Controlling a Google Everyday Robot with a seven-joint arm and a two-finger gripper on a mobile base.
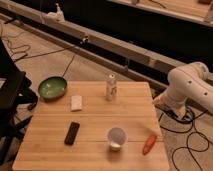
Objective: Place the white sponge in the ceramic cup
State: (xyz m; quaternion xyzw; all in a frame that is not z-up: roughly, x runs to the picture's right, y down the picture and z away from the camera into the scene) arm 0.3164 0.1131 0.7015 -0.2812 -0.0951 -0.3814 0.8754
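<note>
The white sponge [76, 103] lies flat on the wooden table [95, 125], left of centre, just right of the green bowl. The ceramic cup [116, 137] stands upright near the table's front, right of centre, well apart from the sponge. My white arm [187, 87] hangs off the table's right side. My gripper itself shows in the camera view, open, below the arm's rounded links.
A green bowl [52, 88] sits at the table's back left corner. A tall white patterned can [111, 87] stands at the back middle. A black remote [72, 133] lies front left. An orange carrot-like item [149, 144] lies front right. Cables run over the floor.
</note>
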